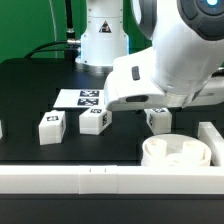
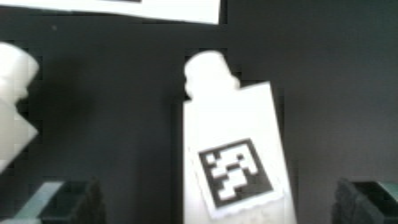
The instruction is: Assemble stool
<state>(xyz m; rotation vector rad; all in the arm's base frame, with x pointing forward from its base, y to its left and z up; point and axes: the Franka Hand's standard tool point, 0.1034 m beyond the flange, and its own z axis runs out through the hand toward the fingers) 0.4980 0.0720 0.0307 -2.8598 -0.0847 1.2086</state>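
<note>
The round white stool seat [image 1: 176, 152] lies at the front on the exterior view's right. Three small white legs with marker tags lie on the black table [image 1: 30, 85]: one [image 1: 50, 127], one [image 1: 94, 119] and one [image 1: 158, 120]. In the exterior view the arm's white body hides my gripper, which hangs over the third leg. In the wrist view that leg [image 2: 231, 140] lies between my two dark fingertips [image 2: 63, 200], with a gap on each side. My gripper [image 2: 217, 205] is open and holds nothing.
The marker board [image 1: 85, 98] lies behind the legs and also shows in the wrist view [image 2: 143, 8]. A long white rail [image 1: 100, 180] runs along the front edge. Another white part [image 2: 18, 95] lies near the leg in the wrist view. The robot base [image 1: 100, 40] stands at the back.
</note>
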